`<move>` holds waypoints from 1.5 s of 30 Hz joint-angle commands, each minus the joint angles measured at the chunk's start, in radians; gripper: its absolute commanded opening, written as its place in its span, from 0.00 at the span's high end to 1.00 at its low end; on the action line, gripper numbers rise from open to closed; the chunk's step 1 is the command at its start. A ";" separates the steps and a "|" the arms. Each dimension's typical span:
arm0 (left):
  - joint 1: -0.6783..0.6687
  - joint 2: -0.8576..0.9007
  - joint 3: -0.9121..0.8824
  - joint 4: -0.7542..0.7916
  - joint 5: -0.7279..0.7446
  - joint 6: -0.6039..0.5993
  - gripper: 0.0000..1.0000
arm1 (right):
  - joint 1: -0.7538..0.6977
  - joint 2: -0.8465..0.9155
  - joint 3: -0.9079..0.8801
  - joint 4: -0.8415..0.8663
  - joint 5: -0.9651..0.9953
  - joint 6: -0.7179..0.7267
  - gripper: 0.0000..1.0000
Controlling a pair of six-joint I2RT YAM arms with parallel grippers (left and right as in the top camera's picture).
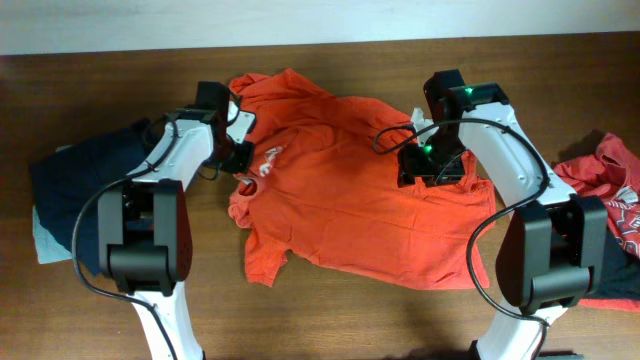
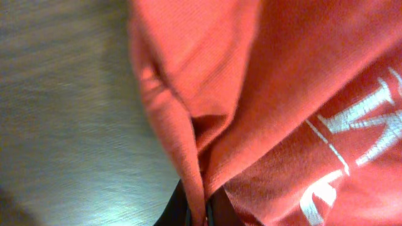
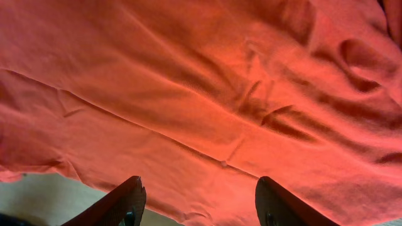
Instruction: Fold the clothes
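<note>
The orange-red T-shirt point(image 1: 340, 190), a soft rumpled knit with white printed lettering point(image 2: 370, 119), lies mid-way along the wooden table point(image 1: 330, 320). Its long run slants from the far left to the near right. At the shirt's left edge the left gripper point(image 2: 196, 212), its arm bent low, is pressed together on a raised ridge of cloth. Over the shirt's right part the right gripper point(image 3: 200, 185) hangs with its jaws spread, pinching nothing. A navy garment point(image 1: 70, 180) lies left of the shirt and a red printed garment point(image 1: 610, 185) right of it.
</note>
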 commanded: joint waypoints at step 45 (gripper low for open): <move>0.062 0.047 0.210 -0.287 -0.226 -0.032 0.48 | -0.241 -0.007 -0.397 0.500 0.367 0.278 0.82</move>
